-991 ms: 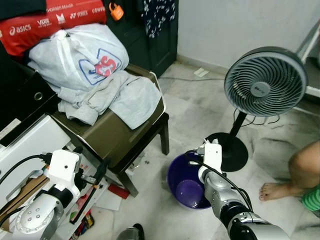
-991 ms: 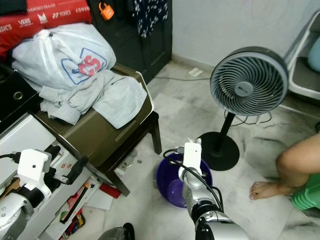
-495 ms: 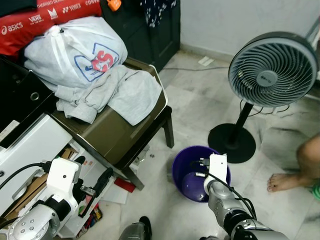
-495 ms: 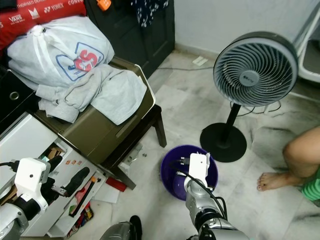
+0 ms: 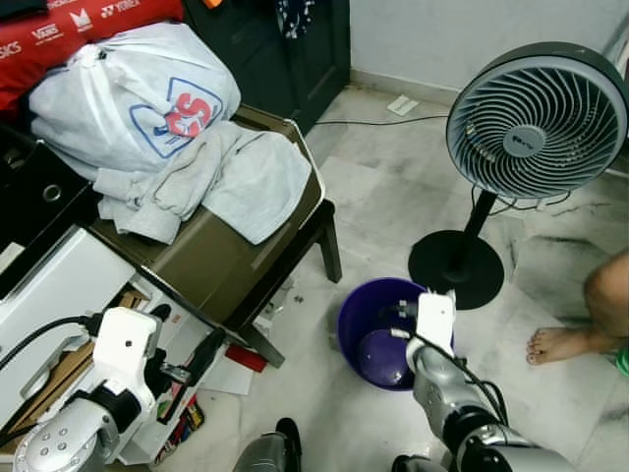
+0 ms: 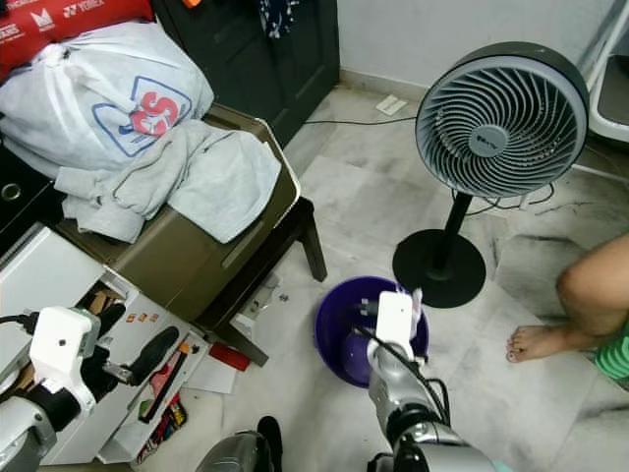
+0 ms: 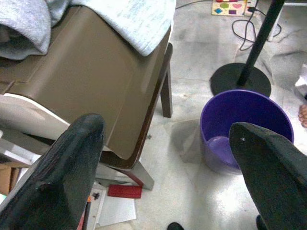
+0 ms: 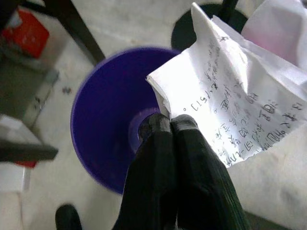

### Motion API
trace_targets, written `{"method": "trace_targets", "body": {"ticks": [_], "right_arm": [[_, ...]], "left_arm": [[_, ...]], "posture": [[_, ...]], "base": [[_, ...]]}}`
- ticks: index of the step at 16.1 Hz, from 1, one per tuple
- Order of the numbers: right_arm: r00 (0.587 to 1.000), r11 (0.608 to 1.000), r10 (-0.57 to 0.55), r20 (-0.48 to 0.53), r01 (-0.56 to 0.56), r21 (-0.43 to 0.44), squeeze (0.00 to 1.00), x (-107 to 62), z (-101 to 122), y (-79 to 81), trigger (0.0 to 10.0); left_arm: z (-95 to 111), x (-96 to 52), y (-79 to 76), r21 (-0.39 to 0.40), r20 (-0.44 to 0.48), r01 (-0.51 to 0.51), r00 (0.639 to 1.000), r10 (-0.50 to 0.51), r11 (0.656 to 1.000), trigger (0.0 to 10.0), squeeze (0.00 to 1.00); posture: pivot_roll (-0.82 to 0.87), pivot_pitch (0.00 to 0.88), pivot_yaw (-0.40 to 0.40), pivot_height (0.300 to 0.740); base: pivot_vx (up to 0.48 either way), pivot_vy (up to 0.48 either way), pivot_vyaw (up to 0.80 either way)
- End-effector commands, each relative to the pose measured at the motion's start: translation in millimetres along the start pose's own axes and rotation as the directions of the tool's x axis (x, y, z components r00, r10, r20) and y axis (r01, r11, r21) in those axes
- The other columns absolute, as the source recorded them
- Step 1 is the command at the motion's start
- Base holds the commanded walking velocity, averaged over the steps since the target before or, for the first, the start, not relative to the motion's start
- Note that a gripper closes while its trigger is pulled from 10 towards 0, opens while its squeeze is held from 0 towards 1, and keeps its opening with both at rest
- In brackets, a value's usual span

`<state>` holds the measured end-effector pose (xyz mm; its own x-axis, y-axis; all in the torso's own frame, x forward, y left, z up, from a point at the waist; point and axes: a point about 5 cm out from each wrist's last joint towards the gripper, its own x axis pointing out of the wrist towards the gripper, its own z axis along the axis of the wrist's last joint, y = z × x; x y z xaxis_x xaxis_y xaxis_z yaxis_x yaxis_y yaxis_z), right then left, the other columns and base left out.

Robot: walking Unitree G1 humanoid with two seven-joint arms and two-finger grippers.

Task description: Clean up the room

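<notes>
Where fingers (image 8: 170, 125) pinch: handwritten paper (image 8: 225, 110).

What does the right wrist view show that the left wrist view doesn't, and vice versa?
Right wrist view only: the right gripper, fingers pressed shut on a crumpled white sheet of handwritten paper, held over the round purple plastic bin.

Left wrist view only: the left gripper, fingers spread wide with nothing between them; the brown chair draped with grey cloth; a small red flat item on the floor.

Both: the purple bin, the black round fan base and the pale marble floor.
</notes>
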<state>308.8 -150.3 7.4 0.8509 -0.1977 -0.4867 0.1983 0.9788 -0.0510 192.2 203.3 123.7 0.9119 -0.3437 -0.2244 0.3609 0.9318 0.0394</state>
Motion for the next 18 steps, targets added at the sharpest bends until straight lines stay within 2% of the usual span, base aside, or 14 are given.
{"method": "trace_targets", "body": {"ticks": [1, 4, 5, 6, 14, 16, 18], "right_arm": [[1.0, 1.0, 0.005, 0.009, -0.005, 0.01, 0.0, -1.3, 0, 5.0, 10.0], [0.999, 1.0, 0.02, 0.037, -0.02, 0.015, 0.0, -0.8, 5, 7.3, 10.0], [0.999, 1.0, 0.022, 0.042, -0.023, 0.022, 0.8, -0.8, 6, 7.3, 10.0], [0.998, 0.999, 0.025, 0.051, -0.027, 0.032, 1.0, -0.8, 7, 7.4, 10.0], [0.995, 0.998, 0.041, 0.087, -0.044, 0.035, 1.0, -0.3, 13, 9.1, 10.0], [0.992, 0.997, 0.052, 0.113, -0.057, 0.044, 1.0, 0.4, 21, 10.4, 10.0], [0.975, 0.997, 0.075, 0.207, -0.079, 0.012, 1.0, 1.5, 39, 5.5, 10.0]], "left_arm": [[-1, -3.2, 3.5, 0.012, -0.024, -0.009, 1.0, 0.009, 1.0, 10.0, 0.0], [-2, -2.1, 3.7, 0.012, -0.024, -0.009, 1.0, 0.009, 1.0, 10.0, 0.0], [-2, -2.3, 3.8, 0.012, -0.025, -0.01, 1.0, 0.011, 1.0, 10.0, 0.0], [-2, -2.1, 4.0, 0.011, -0.024, -0.013, 1.0, 0.014, 1.0, 10.0, 0.0], [-2, 2.3, 3.4, 0.009, -0.014, -0.015, 1.0, 0.015, 1.0, 10.0, 0.0], [-1, 7.9, 2.6, 0.004, 0.006, -0.017, 1.0, 0.017, 1.0, 10.0, 0.0], [2, 20.6, 0.2, -0.012, 0.048, -0.027, 0.998, 0.028, 1.0, 10.0, 0.0]], "posture": [[0.16, 0.27, 0.164, 0.74], [0.16, 0.27, 0.162, 0.74], [0.16, 0.268, 0.16, 0.74], [0.16, 0.267, 0.159, 0.74], [0.15, 0.257, 0.154, 0.74], [0.13, 0.233, 0.14, 0.74], [0.09, 0.189, 0.109, 0.74]], "base": [[0.0, 0.0, 0.0], [0.0, 0.0, 0.0], [0.0, 0.0, 0.0], [0.0, 0.0, 0.0], [0.0, 0.0, 0.0], [0.0, 0.0, 0.0], [0.0, 0.0, 0.0]]}}
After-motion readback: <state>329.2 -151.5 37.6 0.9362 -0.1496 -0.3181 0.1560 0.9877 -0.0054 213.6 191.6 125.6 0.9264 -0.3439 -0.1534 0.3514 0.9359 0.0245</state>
